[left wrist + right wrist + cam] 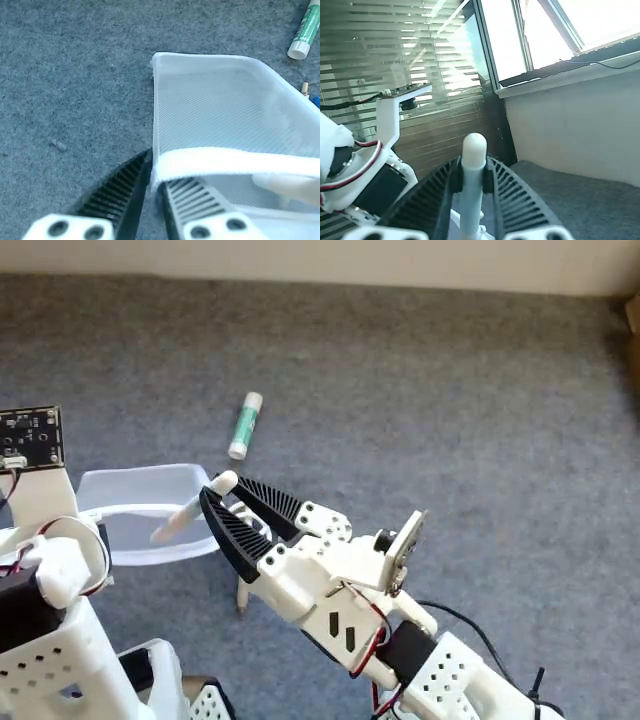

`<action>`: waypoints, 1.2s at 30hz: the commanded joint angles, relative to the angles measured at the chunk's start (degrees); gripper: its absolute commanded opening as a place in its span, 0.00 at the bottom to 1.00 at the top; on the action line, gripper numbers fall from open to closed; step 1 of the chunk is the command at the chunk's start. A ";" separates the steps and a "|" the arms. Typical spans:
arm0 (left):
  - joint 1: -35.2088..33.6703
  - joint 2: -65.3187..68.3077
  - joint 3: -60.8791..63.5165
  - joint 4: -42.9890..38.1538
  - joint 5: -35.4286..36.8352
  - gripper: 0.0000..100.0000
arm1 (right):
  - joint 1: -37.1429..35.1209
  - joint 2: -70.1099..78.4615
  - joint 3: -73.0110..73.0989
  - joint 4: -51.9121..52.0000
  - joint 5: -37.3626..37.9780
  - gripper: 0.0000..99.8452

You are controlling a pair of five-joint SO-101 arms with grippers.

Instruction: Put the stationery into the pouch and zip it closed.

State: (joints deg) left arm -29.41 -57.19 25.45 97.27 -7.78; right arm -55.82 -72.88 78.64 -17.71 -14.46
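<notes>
Right wrist view: the right gripper (472,167) has its fingers pinching a white cylindrical pen (473,145), which points up toward window blinds. The high view shows the pen's lower end at the mouth of the translucent white mesh pouch (140,485) on the grey carpet. A green-and-white glue stick (244,425) lies near it. Left wrist view: the left gripper (156,172) has its fingers clamped on the pouch's rim, with the mouth open.

Grey carpet (450,390), sunlit window (545,30) w/ blinds (395,60), white wall (570,130)
</notes>
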 commanded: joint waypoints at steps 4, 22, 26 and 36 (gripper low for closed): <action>1.10 0.22 0.22 -0.53 -0.26 0.01 | -0.75 -0.66 -0.04 -1.27 0.79 0.01; 2.24 0.22 -1.10 -1.23 -0.26 0.01 | -2.07 -1.01 3.91 -0.40 8.53 0.18; 7.60 0.31 -3.30 -1.76 -0.26 0.01 | -0.13 -1.01 5.14 -0.40 8.44 0.18; 9.45 0.40 -4.18 -2.90 0.00 0.01 | 7.43 -1.01 2.86 11.56 6.42 0.18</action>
State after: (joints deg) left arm -20.97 -56.92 23.52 96.31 -7.78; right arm -50.99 -72.88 84.79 -13.41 -6.46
